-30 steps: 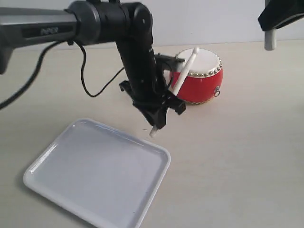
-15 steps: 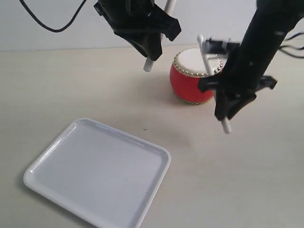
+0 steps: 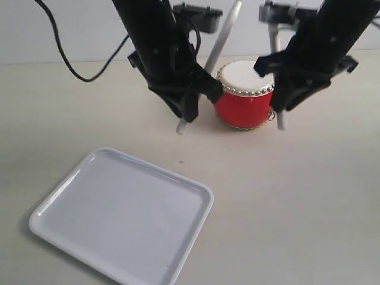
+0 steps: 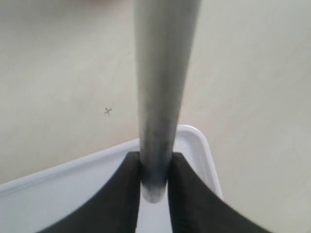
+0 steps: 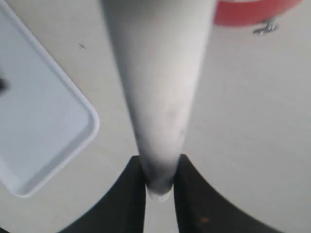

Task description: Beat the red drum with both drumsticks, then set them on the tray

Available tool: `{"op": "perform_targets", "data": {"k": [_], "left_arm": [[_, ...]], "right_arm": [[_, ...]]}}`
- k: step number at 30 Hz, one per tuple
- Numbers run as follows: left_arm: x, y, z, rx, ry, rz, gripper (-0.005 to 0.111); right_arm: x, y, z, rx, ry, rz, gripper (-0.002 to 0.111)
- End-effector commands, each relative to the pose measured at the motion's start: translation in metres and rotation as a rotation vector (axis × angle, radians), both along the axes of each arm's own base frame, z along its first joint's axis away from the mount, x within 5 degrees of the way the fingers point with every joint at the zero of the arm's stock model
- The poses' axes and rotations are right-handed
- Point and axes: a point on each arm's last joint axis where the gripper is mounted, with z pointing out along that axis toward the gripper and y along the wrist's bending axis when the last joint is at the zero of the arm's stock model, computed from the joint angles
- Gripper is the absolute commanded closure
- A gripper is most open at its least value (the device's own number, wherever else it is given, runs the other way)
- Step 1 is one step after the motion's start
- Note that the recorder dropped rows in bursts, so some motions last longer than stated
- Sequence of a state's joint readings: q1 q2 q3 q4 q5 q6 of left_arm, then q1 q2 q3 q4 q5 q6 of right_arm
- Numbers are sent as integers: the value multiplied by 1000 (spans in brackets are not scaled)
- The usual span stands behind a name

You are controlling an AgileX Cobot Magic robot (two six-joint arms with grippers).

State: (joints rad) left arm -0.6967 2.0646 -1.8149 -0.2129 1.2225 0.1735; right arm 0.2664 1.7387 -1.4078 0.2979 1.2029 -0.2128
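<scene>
Exterior: red drum (image 3: 243, 101) upper middle of frame, upright on table (image 3: 297, 208). Glossy red barrel, cream skin on top, gold studs round the upper rim, small metal ring handle (image 3: 271, 116) low on its right side. Tray (image 3: 119, 219) lower left, white, glossy, flat on table, well apart from drum. Left gripper (image 3: 185, 113) just left of drum, clamped on left drumstick (image 3: 221, 41). Pale stick tilted: upper end at top edge of frame, lower end poking out below the fingers, well above table. Right gripper (image 3: 284, 101) at drum's right edge, clamped on right drumstick (image 3: 273, 38), near vertical, lower end just beside ring handle. Stick-to-drum contact: cannot tell for either. Black cable (image 3: 71, 65) looping upper left.

Left wrist: left drumstick (image 4: 160, 87) down centre of frame, pale grey-white, blurred, butt end pinched between two black fingers (image 4: 119, 199). Pads pressed on both sides, no gap visible. Tray corner (image 4: 197, 133) behind the fingers, low raised rim, rounded. Small cross mark (image 4: 107, 111) on table (image 4: 58, 58), left of stick.

Right wrist: right drumstick (image 5: 160, 87) fills centre, tapering to butt end held between black fingers (image 5: 131, 204), closed tight on it. Red drum (image 5: 252, 10) only as a red strip, upper right, ring handle (image 5: 265, 27) below it. Tray (image 5: 39, 121) at left, rounded corner toward stick.
</scene>
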Motion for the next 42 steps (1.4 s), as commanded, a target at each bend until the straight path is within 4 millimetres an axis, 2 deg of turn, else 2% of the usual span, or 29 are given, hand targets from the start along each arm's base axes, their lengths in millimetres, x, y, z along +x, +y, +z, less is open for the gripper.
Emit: {"op": "perform_targets", "data": {"k": [1,5,9,16,21,26,31,35,40,42], "left_arm": [[10,-16,-52,15,120,9,107],[16,-25,-71,0,167,19,107],[15,-30,-78,-28,205,24,107],[15,-33,-79,-94,271,59,107],[25,-25,-83,-146,339,144,107],[22,-29,-83,-164,358,150,107],[17,-36,-98,-146,389,141,107],[17,-36,-98,-148,395,152,107],[15,-43,-121,-168,490,196,107],[15,-45,-116,-195,486,177,107]], "right_arm": [[-29,-7,62,62,-192,2,108],[-48,-13,90,87,-284,2,108],[-55,-15,100,97,-320,0,108],[-55,-15,100,96,-318,1,108],[-56,-15,99,93,-305,5,108],[-57,-15,99,93,-300,2,108],[-56,-15,99,86,-301,1,108],[-58,-16,100,81,-298,-5,108],[-59,-17,99,78,-285,-4,108],[-59,-17,99,78,-285,-4,108]]}}
